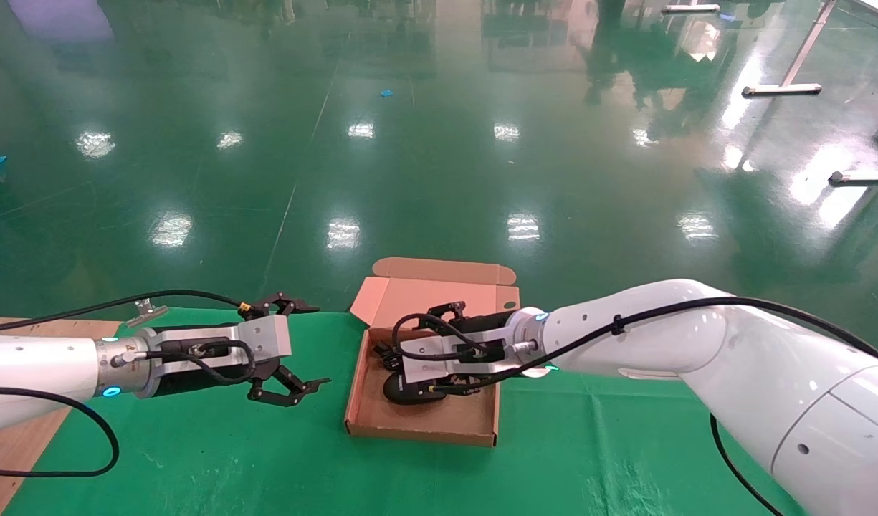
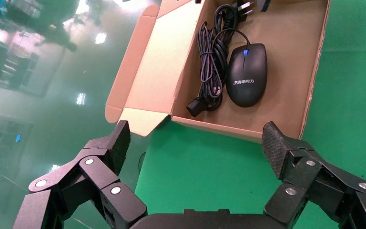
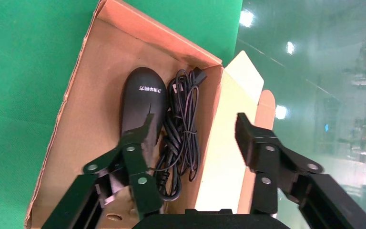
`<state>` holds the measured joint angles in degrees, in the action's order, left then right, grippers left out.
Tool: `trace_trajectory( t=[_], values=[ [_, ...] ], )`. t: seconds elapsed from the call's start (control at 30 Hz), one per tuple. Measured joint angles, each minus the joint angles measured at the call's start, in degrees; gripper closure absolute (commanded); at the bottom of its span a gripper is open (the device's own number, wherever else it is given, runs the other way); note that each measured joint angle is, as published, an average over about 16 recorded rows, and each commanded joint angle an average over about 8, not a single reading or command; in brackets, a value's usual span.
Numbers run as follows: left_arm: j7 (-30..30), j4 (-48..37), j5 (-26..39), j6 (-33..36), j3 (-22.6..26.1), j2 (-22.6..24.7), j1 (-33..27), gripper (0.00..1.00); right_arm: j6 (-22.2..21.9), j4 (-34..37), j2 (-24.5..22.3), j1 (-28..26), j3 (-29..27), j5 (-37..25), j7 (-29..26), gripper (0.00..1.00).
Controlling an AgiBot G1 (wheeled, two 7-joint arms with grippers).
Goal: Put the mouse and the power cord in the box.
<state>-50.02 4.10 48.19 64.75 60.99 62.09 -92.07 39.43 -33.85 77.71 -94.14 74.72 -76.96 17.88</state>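
Observation:
The brown cardboard box [image 1: 424,423] lies open on the green cloth, its lid [image 1: 439,294] folded back. Inside it, the black mouse [image 2: 247,76] and the coiled black power cord [image 2: 209,62] lie side by side, the cord nearer the lid. My right gripper [image 1: 413,335] hovers over the box, open and holding nothing. In the right wrist view, one finger [image 3: 138,148] stands over the mouse [image 3: 140,102], the other over the lid, with the cord [image 3: 181,129] between them. My left gripper [image 1: 322,345] is open and empty, just left of the box.
The green cloth [image 1: 195,459] covers the table around the box. Bare wooden tabletop [image 1: 8,444] shows at the far left. The table's far edge runs beneath the box lid, with shiny green floor [image 1: 439,143] beyond.

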Motion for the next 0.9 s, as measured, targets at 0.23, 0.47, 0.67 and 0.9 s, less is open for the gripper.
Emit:
trace_trajectory(
  t=[0.23, 0.47, 0.67, 0.9],
  values=[
    [3.83, 4.41, -0.39, 1.33, -2.82, -1.73, 1.91, 0.00, 3.29, -2.82, -3.01, 2.27, -4.18, 2.43, -2.01, 0.00],
    [10.52, 12.06, -1.09, 3.63, -7.77, -4.71, 5.27, 0.00, 8.54, -7.33, -7.87, 5.98, -10.84, 6.43, -5.27, 0.00],
    [16.69, 19.10, -1.73, 5.76, -12.34, -7.45, 8.37, 0.00, 13.26, -11.39, -12.22, 9.31, -16.83, 10.01, -8.19, 0.00],
    [23.86, 27.30, -2.48, 8.23, -17.65, -10.65, 11.97, 0.00, 18.76, -16.11, -17.30, 13.18, -23.81, 14.19, -11.60, 0.00]
  ],
)
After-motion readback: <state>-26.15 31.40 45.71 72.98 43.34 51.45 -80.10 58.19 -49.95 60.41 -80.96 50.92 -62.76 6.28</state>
